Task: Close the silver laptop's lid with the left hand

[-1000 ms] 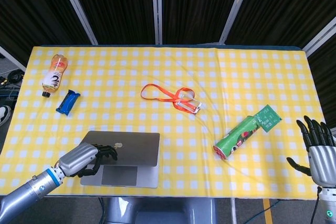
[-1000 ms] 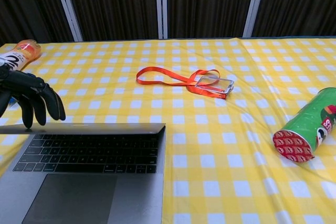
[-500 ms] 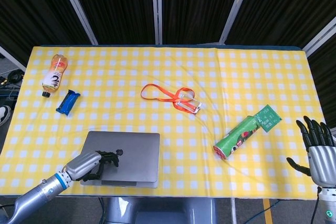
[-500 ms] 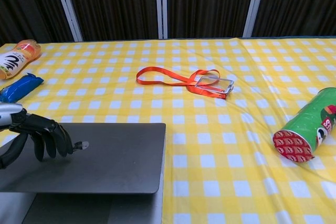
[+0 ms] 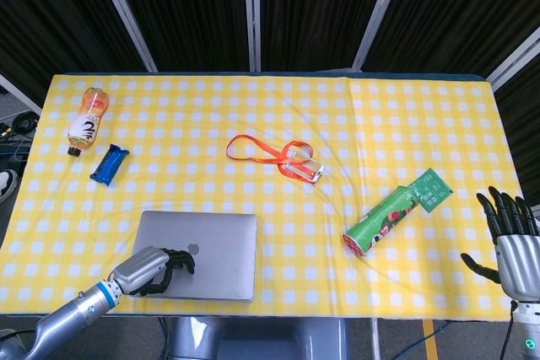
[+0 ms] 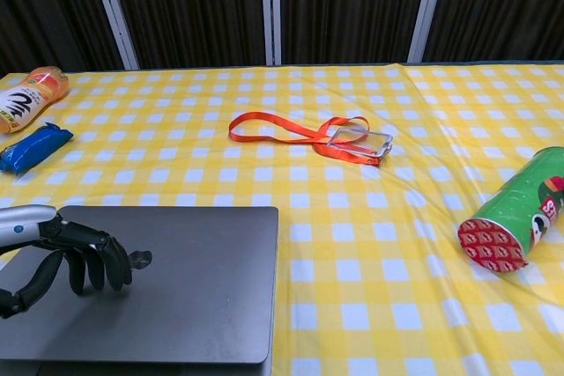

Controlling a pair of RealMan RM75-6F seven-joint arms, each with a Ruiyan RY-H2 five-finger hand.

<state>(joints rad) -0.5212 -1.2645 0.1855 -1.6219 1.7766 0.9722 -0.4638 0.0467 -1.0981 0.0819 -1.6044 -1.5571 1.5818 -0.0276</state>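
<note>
The silver laptop (image 6: pixel 167 283) lies at the near left edge of the tabletop (image 5: pixel 380 124), its lid appearing almost flat. The left robot hand (image 6: pixel 66 253) is rested on the lid, fingers spread and curled downward, nothing gripped. Light, even downward pressure near the front edge is advised until the lid seats. The right robot hand (image 5: pixel 510 238) is held open, well apart.

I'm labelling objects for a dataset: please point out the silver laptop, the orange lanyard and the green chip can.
silver laptop (image 5: pixel 215 242): head view, bare lid right of the left hand.
orange lanyard (image 6: pixel 273 133): chest view, on the strap.
green chip can (image 5: pixel 381 219): head view, middle of its side.
</note>
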